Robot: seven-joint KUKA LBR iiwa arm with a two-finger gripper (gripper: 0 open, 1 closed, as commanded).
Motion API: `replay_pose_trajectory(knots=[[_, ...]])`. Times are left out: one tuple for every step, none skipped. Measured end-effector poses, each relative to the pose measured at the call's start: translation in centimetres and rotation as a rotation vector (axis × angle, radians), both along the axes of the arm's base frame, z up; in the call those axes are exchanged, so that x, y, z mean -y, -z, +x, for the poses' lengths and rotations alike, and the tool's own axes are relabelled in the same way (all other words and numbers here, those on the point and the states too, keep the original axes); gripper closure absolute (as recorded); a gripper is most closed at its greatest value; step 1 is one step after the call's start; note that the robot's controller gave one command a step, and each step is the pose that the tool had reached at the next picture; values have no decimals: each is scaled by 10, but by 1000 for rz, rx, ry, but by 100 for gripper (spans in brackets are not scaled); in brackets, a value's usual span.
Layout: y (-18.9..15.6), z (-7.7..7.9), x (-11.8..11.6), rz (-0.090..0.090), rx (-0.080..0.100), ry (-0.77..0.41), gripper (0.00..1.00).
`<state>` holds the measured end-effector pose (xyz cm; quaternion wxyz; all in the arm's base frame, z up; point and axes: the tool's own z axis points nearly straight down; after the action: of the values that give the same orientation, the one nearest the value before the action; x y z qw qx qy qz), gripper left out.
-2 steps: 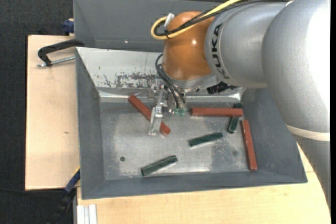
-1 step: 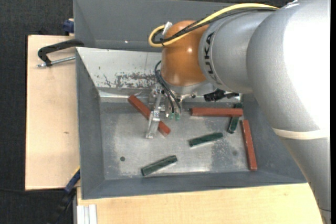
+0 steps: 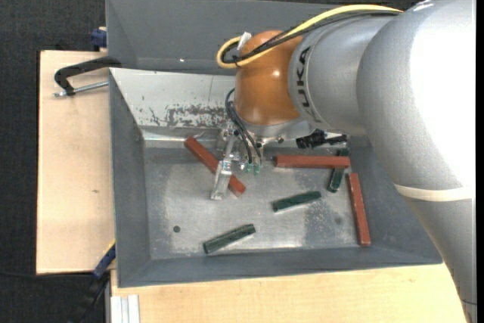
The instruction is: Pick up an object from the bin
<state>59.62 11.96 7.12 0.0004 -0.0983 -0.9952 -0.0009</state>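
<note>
Plainly, saw the arm point(image 3: 393, 87) reaching in from the right, with its orange wrist cover point(image 3: 261, 83) above the back of the grey bin point(image 3: 128, 185). Found the pincer point(image 3: 221, 184) low over the floor in the bin's middle-left part, right at a red-brown stick point(image 3: 200, 151) lying aslant, with its upper end toward the back wall and its lower end just beyond the pincer's tip. Could not tell whether released or clenched, nor whether the stick was truly gripped. Counted two more red-brown sticks: a long one point(image 3: 310, 160) lying crosswise just right of the pincer, another point(image 3: 359, 209) along the right wall. Noted three dark green sticks as well — a short one point(image 3: 335, 179) between those two red ones, one point(image 3: 296, 200) mid-floor, one point(image 3: 228, 238) near the front wall — all apart from the pincer.
</note>
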Motion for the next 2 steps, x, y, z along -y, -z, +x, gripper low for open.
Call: replay_pose_trajectory(knots=[[1, 4, -4, 0, 5, -28, 0], [-1, 1, -1, 0, 2, -1, 100]])
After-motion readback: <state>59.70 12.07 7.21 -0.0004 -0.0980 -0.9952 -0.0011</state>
